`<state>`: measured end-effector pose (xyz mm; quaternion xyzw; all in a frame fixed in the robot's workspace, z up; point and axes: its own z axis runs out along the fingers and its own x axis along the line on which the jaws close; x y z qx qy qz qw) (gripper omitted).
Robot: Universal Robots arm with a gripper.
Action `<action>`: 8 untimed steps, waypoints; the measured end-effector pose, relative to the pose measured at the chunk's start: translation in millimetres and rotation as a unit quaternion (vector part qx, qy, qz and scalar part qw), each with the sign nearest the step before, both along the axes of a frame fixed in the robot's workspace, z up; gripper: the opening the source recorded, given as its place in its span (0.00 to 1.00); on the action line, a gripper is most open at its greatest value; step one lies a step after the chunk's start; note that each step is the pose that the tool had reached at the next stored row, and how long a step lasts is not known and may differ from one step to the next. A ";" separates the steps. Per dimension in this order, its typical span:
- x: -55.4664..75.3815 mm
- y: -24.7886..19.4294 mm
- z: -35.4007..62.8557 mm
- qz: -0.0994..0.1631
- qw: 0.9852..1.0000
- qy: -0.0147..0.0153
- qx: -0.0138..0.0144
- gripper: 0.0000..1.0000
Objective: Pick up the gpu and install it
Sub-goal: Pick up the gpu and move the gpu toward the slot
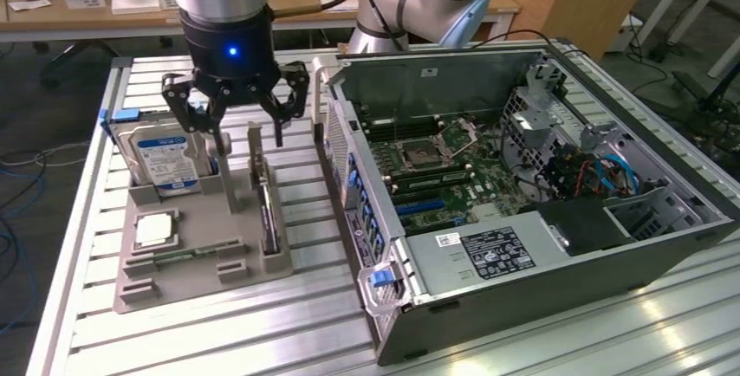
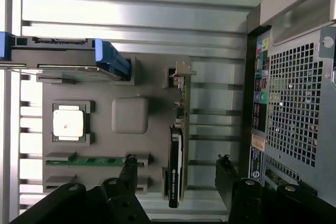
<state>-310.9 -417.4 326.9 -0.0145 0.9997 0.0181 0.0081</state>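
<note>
gripper (image 1: 245, 138) fingers wide, empty | gpu (image 1: 269, 216) edge-on in grey tray (image 1: 203, 217) slot, near pc case (image 1: 578, 298) | gpu below fingers, approx centred in gap | long axis crosses closing dir, parallel to case wall

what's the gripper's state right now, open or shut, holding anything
Gripper: open, holding nothing; it hangs above the gpu, which stands edge-on in the grey holder, one finger to each side of it.
</note>
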 end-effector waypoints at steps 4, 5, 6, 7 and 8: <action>0.2 -1.2 -7.4 0.001 1.000 0.000 0.000 0.71; 0.2 -1.4 -9.2 0.002 1.000 0.000 0.000 0.71; 0.3 -1.7 -10.9 0.002 1.000 0.000 0.000 0.71; 0.3 -2.0 -12.7 0.002 1.000 0.000 0.000 0.71; 0.3 -2.1 -14.7 0.003 1.000 0.000 0.000 0.71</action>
